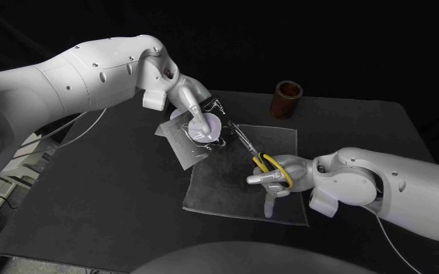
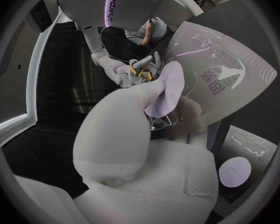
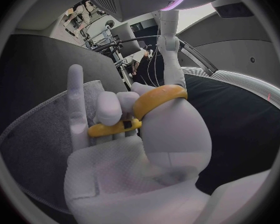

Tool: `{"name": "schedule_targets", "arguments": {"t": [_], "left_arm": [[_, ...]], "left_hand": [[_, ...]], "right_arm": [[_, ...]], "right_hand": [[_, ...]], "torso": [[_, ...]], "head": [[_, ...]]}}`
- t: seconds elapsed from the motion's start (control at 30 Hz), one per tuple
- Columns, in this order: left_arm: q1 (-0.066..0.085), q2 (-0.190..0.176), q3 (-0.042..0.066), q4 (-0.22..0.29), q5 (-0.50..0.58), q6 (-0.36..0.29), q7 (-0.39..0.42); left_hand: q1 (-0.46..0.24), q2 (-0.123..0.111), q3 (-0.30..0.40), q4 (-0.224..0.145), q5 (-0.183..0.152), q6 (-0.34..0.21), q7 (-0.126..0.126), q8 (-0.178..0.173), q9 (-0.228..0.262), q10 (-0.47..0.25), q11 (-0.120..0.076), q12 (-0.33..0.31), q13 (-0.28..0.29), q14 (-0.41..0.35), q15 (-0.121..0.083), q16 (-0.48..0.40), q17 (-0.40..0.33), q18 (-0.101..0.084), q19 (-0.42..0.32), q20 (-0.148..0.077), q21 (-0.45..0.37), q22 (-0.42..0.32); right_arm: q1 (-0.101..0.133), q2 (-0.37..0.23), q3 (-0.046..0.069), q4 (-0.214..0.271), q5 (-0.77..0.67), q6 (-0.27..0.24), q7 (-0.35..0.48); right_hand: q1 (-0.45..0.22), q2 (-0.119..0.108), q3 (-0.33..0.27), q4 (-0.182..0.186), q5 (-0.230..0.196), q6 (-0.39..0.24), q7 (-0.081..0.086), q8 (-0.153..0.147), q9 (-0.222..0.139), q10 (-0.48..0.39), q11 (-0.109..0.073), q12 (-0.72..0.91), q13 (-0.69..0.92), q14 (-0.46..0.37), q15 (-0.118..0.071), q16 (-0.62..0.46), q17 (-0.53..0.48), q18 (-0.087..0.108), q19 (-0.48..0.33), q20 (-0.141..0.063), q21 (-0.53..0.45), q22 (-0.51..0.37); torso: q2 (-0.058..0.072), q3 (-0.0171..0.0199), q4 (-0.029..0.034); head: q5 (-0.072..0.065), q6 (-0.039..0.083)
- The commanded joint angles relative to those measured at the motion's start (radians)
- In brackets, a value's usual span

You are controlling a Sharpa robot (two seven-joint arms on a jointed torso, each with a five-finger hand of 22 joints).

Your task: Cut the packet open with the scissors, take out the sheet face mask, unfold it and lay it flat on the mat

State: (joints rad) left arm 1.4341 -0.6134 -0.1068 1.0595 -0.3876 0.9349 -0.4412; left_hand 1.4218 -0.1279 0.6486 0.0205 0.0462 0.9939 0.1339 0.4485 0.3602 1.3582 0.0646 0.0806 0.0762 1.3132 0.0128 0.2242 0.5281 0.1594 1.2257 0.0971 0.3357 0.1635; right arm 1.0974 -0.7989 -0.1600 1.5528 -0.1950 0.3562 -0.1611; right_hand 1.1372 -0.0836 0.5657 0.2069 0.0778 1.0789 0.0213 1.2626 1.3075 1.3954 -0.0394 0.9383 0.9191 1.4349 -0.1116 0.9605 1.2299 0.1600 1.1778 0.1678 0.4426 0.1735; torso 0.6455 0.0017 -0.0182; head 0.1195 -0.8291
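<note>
Packet [image 1: 192, 142] of clear printed plastic hangs pinched in the left hand [image 1: 195, 111], above the grey fabric mat [image 1: 219, 191] at its eleven o'clock corner. The right hand [image 1: 275, 182], at the mat's four o'clock, clamps yellow-handled scissors [image 1: 259, 155], blades aimed at the packet.

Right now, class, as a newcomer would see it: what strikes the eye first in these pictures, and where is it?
The left robot hand holds a shiny packet up over the far left corner of the grey mat. The right robot hand, over the mat's right side, grips yellow-handled scissors with the blades pointed at the packet. A brown cylinder stands on the table beyond the mat.
</note>
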Motion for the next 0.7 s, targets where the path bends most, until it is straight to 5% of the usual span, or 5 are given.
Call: {"name": "schedule_targets", "arguments": {"t": [0.03,0.27,0.37,0.5,0.7], "left_arm": [[0.001,0.002,0.000,0.001,-0.027,0.025,0.008],[0.001,0.002,0.000,0.004,-0.037,0.023,0.010],[0.001,0.002,0.000,0.006,-0.046,0.024,0.010],[0.001,0.001,0.000,0.008,-0.054,0.027,0.010],[0.001,0.002,0.000,0.011,-0.063,0.030,0.011]], "left_hand": [[-0.003,0.008,0.007,0.001,0.004,0.005,0.003,0.005,0.014,0.007,0.002,0.002,0.001,0.003,-0.004,-0.003,-0.001,0.021,-0.001,-0.002,0.007,0.001],[-0.004,0.008,0.009,0.001,0.004,0.004,0.003,0.006,0.015,0.007,0.002,0.003,0.001,0.003,-0.004,-0.003,0.000,0.021,-0.001,-0.002,0.007,0.001],[-0.004,0.008,0.009,0.001,0.004,0.004,0.003,0.006,0.015,0.007,0.002,0.003,0.001,0.003,-0.004,-0.003,0.000,0.021,-0.001,-0.002,0.007,0.001],[-0.004,0.008,0.009,0.001,0.004,0.004,0.003,0.006,0.015,0.007,0.002,0.003,0.001,0.003,-0.004,-0.003,0.000,0.021,-0.001,-0.002,0.007,0.001],[-0.004,0.008,0.009,0.001,0.004,0.004,0.003,0.006,0.015,0.007,0.002,0.003,0.001,0.003,-0.004,-0.003,0.000,0.021,-0.001,-0.002,0.007,0.001]], "right_arm": [[0.001,-0.003,0.001,0.006,-0.004,0.002,-0.022],[0.001,-0.005,0.001,0.009,-0.015,-0.001,-0.020],[0.001,-0.006,0.001,0.006,-0.040,-0.014,0.014],[0.001,-0.006,0.001,0.003,-0.067,-0.025,0.063],[0.001,-0.004,0.001,0.002,-0.088,-0.048,0.109]], "right_hand": [[-0.204,0.246,-0.012,0.043,-0.023,0.342,-0.080,0.217,0.176,0.122,-0.073,0.460,0.396,0.092,-0.033,0.321,0.049,0.022,0.117,-0.130,0.020,0.018],[-0.260,0.265,-0.032,0.079,-0.028,0.316,-0.077,0.204,0.168,0.115,-0.072,0.459,0.397,0.093,-0.035,0.361,0.085,0.016,0.106,-0.125,0.033,0.033],[-0.284,0.231,-0.067,0.076,-0.028,0.206,-0.076,0.131,0.110,0.114,-0.072,0.472,0.419,0.095,-0.037,0.379,0.101,0.017,0.099,-0.119,0.042,0.041],[-0.213,0.139,-0.128,0.008,-0.030,-0.157,-0.037,-0.227,-0.138,0.022,-0.036,0.315,0.237,0.051,-0.002,0.264,-0.011,0.018,0.044,-0.113,0.031,0.047],[-0.121,0.065,-0.142,-0.033,-0.027,-0.301,0.039,-0.590,-0.354,-0.041,0.025,0.121,0.051,-0.021,0.047,0.010,-0.231,0.019,0.002,-0.093,-0.004,0.035]], "torso": [[0.000,0.0001,0.0005],[0.000,0.0003,0.0005],[0.000,-0.0001,0.0001],[0.001,-0.0002,0.0004],[0.000,-0.0004,0.0007]], "head": [[0.000,0.001],[-0.004,0.006],[-0.005,0.008],[-0.005,0.010],[-0.006,0.013]]}}
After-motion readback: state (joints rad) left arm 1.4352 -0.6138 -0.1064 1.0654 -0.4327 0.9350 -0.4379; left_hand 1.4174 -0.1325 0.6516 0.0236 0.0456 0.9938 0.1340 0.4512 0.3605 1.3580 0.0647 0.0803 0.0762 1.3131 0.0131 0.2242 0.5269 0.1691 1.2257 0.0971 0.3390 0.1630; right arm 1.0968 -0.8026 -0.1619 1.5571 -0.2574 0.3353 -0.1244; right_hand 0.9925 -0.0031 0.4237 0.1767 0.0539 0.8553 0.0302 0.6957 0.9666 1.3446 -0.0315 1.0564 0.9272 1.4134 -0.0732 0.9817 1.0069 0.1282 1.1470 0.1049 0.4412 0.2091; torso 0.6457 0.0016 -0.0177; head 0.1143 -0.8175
